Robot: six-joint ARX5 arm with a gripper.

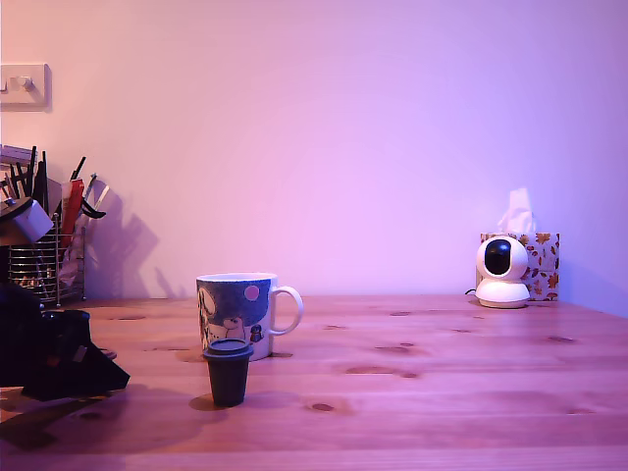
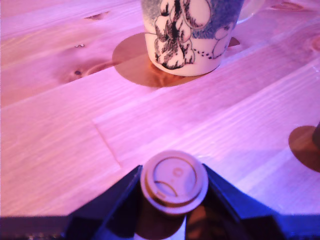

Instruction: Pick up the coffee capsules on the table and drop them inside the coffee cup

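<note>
In the wrist view we find the end effector [image 2: 174, 200] closed on a coffee capsule [image 2: 174, 182], its round flat lid facing the camera between the two dark fingers [image 2: 107, 202]. The exterior view shows only the dark bulk of the arm [image 1: 59, 358] low at its left edge; the held capsule is not visible there. Beyond the end effector stands the white mug [image 2: 192, 37] with its cartoon picture, resting on the wooden worktop [image 2: 60, 125]. The exterior view adds a second, dark capsule [image 1: 228, 371] standing lid-up just in front of the mug [image 1: 240, 312]. We also note a white camera [image 1: 501, 272] and a tissue box [image 1: 542, 263] far at that view's right.
</note>
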